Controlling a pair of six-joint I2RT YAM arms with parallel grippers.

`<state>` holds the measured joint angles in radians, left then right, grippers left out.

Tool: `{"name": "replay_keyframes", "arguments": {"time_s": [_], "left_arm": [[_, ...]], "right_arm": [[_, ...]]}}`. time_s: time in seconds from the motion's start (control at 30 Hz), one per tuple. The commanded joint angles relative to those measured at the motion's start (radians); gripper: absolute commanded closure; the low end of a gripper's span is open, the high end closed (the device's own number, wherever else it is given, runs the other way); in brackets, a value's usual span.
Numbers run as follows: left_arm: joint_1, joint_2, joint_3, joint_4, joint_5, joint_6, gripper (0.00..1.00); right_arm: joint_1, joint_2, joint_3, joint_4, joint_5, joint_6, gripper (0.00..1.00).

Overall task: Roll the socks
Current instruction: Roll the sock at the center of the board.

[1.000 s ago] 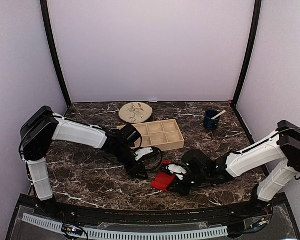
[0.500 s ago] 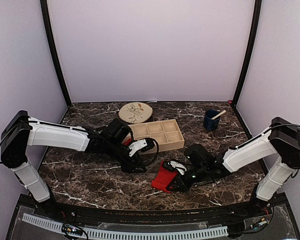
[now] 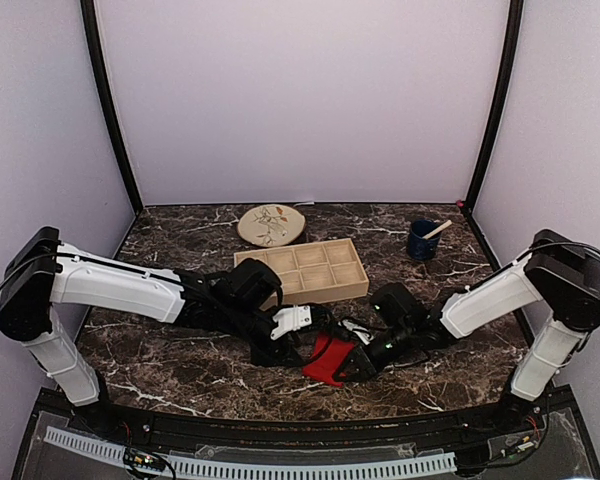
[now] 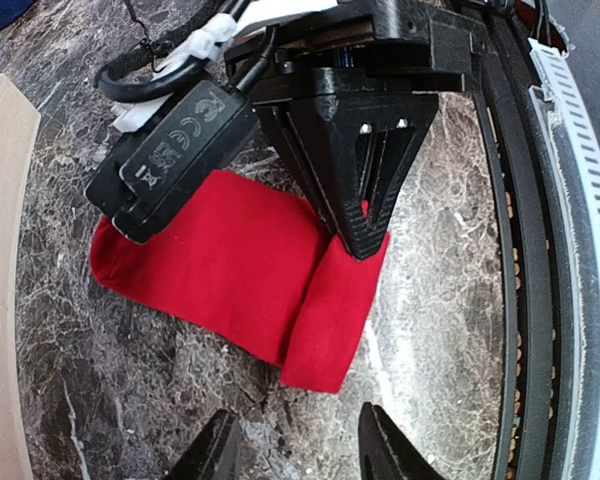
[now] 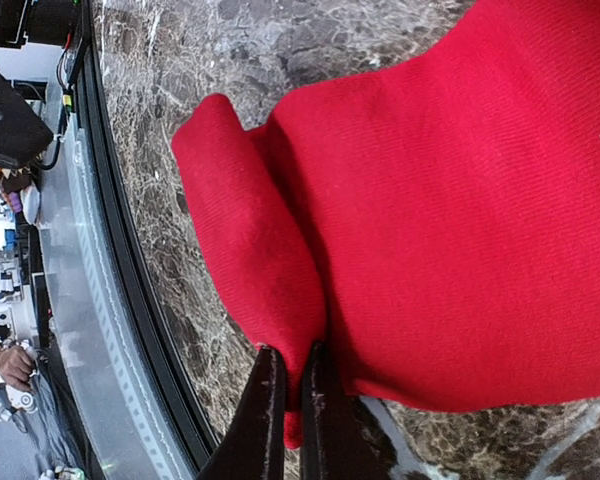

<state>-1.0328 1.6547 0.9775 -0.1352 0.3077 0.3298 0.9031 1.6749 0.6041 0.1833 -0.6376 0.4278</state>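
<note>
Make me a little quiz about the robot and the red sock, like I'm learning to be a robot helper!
1. True or false: the right gripper is shut on a fold of the sock.
2. Which thing is nearest the sock? A: plate. B: tray. C: cup.
3. Fill in the blank: the left gripper is ____ and holds nothing.
Key: 1 true; 2 B; 3 open.
</note>
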Motion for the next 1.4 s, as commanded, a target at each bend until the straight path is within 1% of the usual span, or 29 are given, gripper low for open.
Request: {"name": "replay_keyframes", "arguments": {"time_s": [0.0,0.3,0.7,1.37], "left_arm": [[-0.020,-0.001,-0.009,0.017,-0.054,0.056,0.57],[-0.063,0.054,0.016,0.014,-0.089,0.104,0.57],[-0.105,0.079,0.030,0.017,-0.116,0.146,0.57],[-0.136,0.153,0.064,0.019,-0.181,0.173,0.57]], "right_arm": [[-0.013,0.030,0.028,-0.035,-0.052,0.012,1.00],[-0.017,0.055,0.069,-0.092,-0.075,-0.007,1.00],[-0.023,0.082,0.110,-0.141,-0.105,-0.025,1.00],[-0.024,0.095,0.141,-0.179,-0.134,-0.041,1.00]]}}
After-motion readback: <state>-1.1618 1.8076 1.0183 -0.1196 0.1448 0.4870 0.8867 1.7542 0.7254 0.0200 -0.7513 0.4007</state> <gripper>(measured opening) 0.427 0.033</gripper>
